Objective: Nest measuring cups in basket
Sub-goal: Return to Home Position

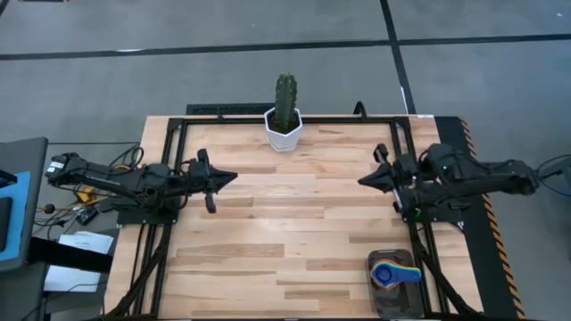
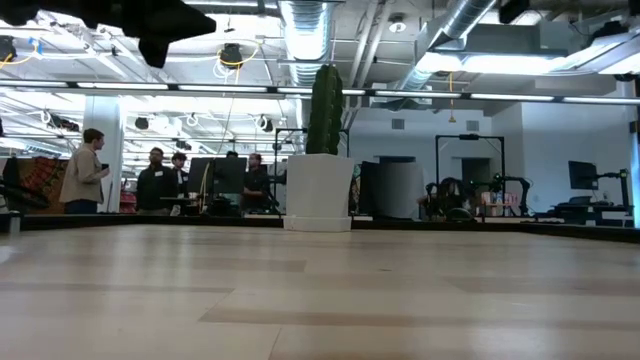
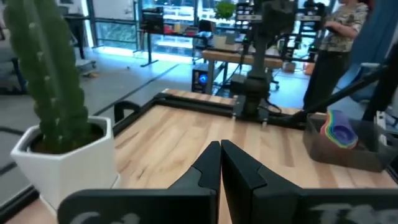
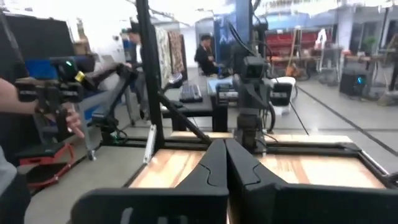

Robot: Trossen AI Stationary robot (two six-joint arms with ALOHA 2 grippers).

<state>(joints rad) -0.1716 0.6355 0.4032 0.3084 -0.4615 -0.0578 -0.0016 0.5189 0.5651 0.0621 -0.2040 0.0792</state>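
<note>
— Fingers of the left gripper (image 3: 219,149) fill its wrist view: pressed flat together, nothing between them.

— Same for the right gripper (image 4: 225,146), jaws shut on air. Where are the measuring cups (image 1: 393,274)?

— Nested in one stack, blue on top, inside the basket (image 1: 393,308) at the near right corner of the table (image 1: 268,232).

— So the arms only need to park?

— I'd say so. From above, one sits by the left edge and one by the right, tips facing each other, well apart. They look close to home.

— What matters now?

— Draw back slowly with the fingers closed. The right arm shouldn't swing low toward the basket corner, and neither should drift to the cactus pot (image 1: 284,130) at the far edge's middle.
</note>
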